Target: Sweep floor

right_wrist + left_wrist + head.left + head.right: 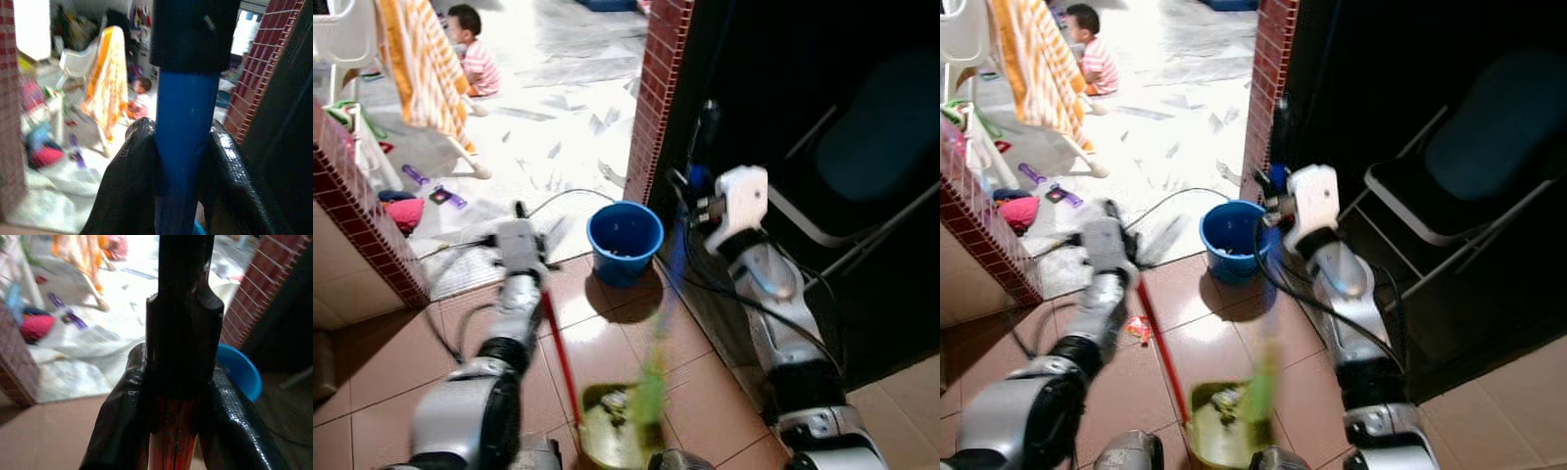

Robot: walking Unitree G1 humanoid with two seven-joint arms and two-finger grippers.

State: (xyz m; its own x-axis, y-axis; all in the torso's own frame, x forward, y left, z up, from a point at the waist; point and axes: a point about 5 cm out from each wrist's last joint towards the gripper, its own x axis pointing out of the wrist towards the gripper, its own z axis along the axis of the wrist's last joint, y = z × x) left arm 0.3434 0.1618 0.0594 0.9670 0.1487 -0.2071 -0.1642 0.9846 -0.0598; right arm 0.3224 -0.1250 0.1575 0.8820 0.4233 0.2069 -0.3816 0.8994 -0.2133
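Dustpan (612, 431) below; left gripper (171, 396) clamps red handle (560, 357), apparently broom's.

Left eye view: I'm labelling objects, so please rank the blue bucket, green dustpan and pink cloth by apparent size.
1. Blue bucket.
2. Green dustpan, partly cut off and nearer the camera, so unsure.
3. Pink cloth.

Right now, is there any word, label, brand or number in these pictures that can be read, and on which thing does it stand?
None can be read.
Blue bucket: no lettering shows.
Green dustpan: blurred, no label to make out.
Red broom handle in the left hand: plain.
Blue handle in the right hand: plain.
Orange striped cloth: pattern only.
Small wrapper on the tiles: too small and blurred to read.
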